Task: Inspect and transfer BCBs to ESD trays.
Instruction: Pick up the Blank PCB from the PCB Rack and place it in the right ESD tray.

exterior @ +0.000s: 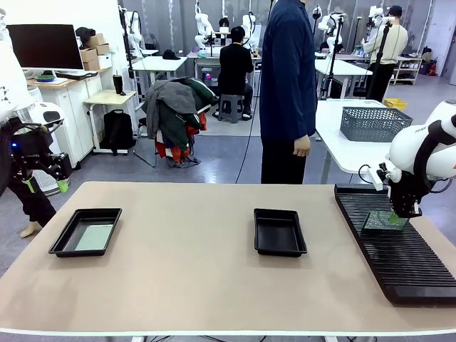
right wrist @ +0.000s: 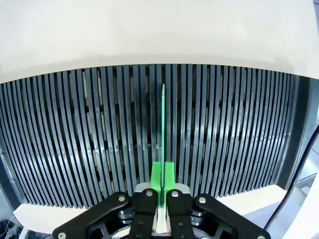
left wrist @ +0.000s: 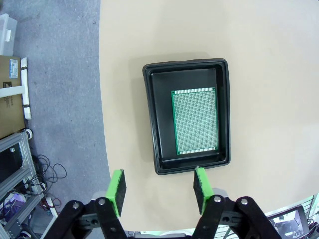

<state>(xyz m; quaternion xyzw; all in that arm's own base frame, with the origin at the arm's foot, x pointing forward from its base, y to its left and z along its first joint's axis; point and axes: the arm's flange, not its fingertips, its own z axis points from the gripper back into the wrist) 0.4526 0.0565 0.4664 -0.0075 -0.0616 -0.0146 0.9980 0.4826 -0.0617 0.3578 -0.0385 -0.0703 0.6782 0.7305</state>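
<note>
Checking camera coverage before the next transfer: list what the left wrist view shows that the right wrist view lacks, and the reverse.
Left wrist view: a shallow black rectangular plastic tray with a flat green circuit board lying on its floor, ahead of the open left gripper.
Right wrist view: a long black ribbed slotted rack and an upright green board, seen edge-on, pinched by the shut right gripper.
Both: the beige tabletop and green-padded black fingers.

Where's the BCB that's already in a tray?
The BCB lies flat in the left ESD tray, at the left end of the table in the front view; the open left gripper hangs above that end.
</note>
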